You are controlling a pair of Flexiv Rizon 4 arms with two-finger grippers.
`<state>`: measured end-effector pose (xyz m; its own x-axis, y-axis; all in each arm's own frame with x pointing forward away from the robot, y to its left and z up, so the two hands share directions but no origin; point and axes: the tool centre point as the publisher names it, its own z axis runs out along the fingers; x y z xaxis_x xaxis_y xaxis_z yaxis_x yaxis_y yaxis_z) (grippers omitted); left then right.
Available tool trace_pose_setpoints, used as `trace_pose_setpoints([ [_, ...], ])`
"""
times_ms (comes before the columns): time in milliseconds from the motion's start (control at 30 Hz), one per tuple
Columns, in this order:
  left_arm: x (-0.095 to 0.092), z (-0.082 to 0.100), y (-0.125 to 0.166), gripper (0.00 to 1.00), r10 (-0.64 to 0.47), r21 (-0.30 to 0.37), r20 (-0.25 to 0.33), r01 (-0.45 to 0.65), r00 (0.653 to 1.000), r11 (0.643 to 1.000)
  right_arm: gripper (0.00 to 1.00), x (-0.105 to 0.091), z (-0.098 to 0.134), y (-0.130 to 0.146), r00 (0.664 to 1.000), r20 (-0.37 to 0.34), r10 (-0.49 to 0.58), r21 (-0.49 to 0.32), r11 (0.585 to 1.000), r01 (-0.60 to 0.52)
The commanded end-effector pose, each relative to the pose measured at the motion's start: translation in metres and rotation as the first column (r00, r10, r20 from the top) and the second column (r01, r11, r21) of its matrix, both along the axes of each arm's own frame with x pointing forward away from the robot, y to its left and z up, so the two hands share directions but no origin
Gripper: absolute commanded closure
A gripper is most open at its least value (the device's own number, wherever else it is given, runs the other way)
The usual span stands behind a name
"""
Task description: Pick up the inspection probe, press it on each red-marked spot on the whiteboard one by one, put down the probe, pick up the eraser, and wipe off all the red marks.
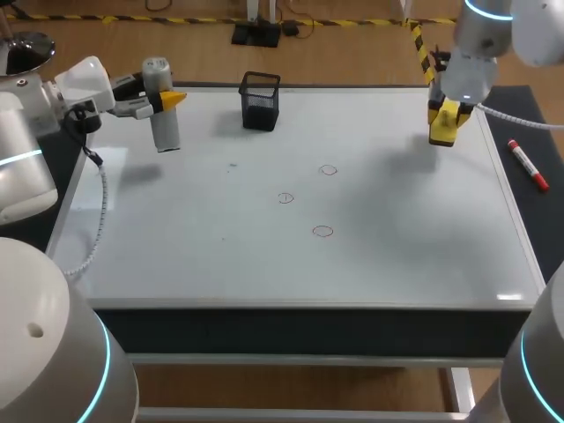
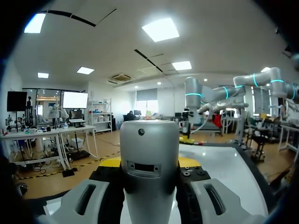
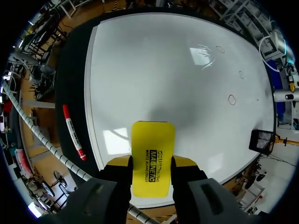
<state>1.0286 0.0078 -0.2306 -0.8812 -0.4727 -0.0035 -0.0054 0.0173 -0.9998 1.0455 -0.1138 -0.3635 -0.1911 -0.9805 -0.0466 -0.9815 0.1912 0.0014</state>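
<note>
Spanning the desk (image 1: 534, 222), the whiteboard (image 1: 264, 264) is awaiting wiping: the left end effector (image 1: 167, 99) is pinching the probe (image 1: 162, 123) above its far left corner, not yet put down, the right end effector (image 3: 150, 164) is gripping the eraser (image 3: 153, 140) over its right edge, and three red marks (image 1: 285, 198) are sitting unwiped mid-board.

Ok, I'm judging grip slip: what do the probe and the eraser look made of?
The probe: smooth grey shell with a soft sheen, likely plastic or painted metal. The eraser: smooth yellow top, probably hard plastic; its wiping face is hidden.
</note>
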Motion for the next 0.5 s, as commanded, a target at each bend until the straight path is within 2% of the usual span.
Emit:
trace_pose_setpoints([
  [33,0.0,-0.001,-0.001,1.0,0.002,-0.004,0.005,-0.002,1.0,1.0,1.0,0.0,0.001,-0.001,1.0,0.002,0.002,-0.003,1.0,-0.002],
  [367,0.0,-0.001,-0.001,1.0,0.002,-0.004,0.005,-0.002,1.0,1.0,1.0,0.0,0.001,-0.001,1.0,0.002,0.002,-0.003,1.0,-0.002],
  [500,-0.005,0.005,-0.027,1.0,-0.028,0.019,0.01,0.027,1.0,0.999,1.0,0.0,0.001,-0.001,1.0,0.002,0.002,-0.003,1.0,-0.002],
])
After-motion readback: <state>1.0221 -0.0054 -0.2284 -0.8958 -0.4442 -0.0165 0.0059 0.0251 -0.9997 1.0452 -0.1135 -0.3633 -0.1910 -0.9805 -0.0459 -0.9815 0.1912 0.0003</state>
